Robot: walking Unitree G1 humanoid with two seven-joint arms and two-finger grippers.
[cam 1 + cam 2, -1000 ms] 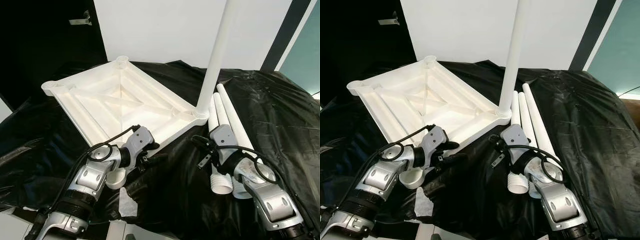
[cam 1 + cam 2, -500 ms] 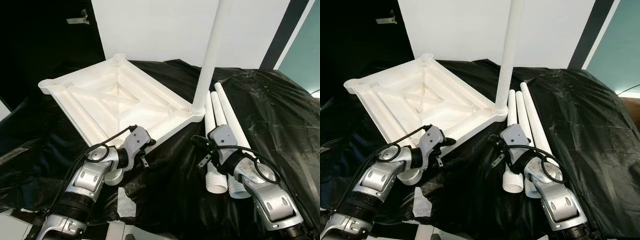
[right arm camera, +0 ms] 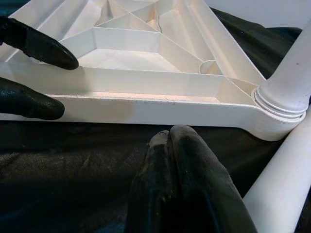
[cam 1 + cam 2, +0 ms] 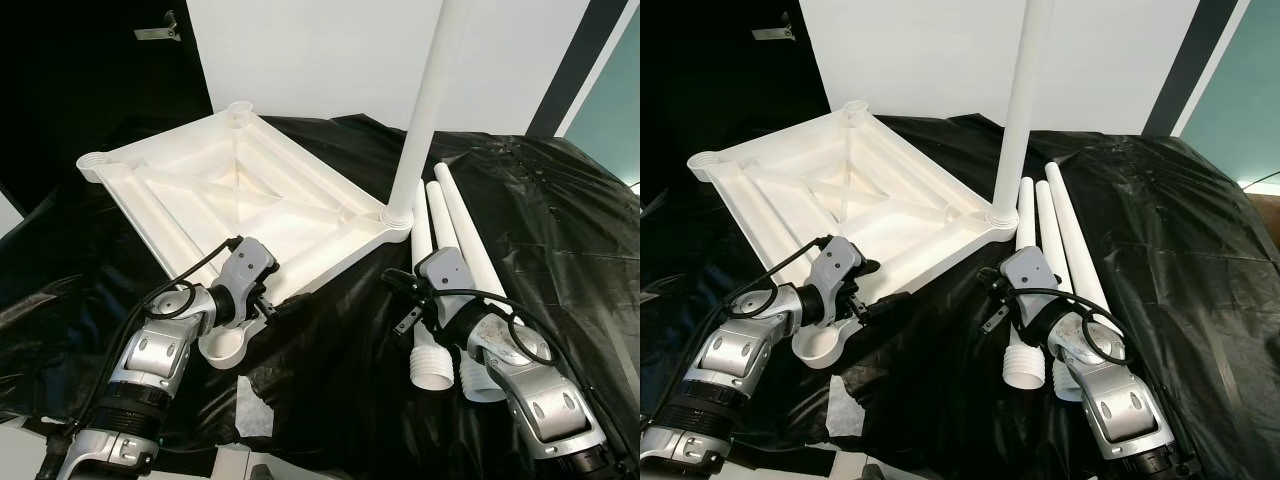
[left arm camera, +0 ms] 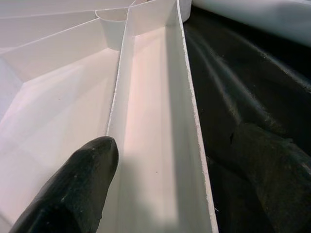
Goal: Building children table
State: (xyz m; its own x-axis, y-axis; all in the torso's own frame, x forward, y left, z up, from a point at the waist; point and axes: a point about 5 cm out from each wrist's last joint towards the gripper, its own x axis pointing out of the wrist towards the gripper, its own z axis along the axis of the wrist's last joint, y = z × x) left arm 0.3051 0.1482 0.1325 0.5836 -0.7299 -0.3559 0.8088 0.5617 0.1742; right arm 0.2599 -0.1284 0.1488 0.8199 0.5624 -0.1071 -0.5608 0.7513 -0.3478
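- Left eye view: we saw the white plastic ribbed tabletop (image 4: 240, 205) lying upside down on the crinkled black plastic sheet (image 4: 560, 230), with its underside ribs facing up.
- One long white plastic tube leg (image 4: 428, 110) stood upright in the corner socket (image 4: 396, 220) on the robot's right side of the tabletop.
- Three loose white tube legs (image 4: 455, 240) lay side by side on the sheet just beside that corner, their threaded ends pointing toward the robot.
- The left gripper (image 4: 268, 300) was at the near edge of the tabletop. In the left wrist view we saw one black finger (image 5: 73, 189) inside the rim channel and the other outside over the black sheet, so the jaws were spread wide and straddling the rim wall (image 5: 194, 126); we could not tell whether either finger pressed on it.
- An empty round corner socket (image 4: 228, 345) of the tabletop sat just under the left forearm.
- The right gripper (image 4: 400, 285) hovered low over the sheet between the tabletop's near edge and the loose legs. In the right wrist view its two fingers (image 3: 180, 160) were pressed together with nothing between them, pointing at the tabletop rim.
- A scrap of pale tape or paper (image 4: 252, 408) lay on the sheet near the front edge.
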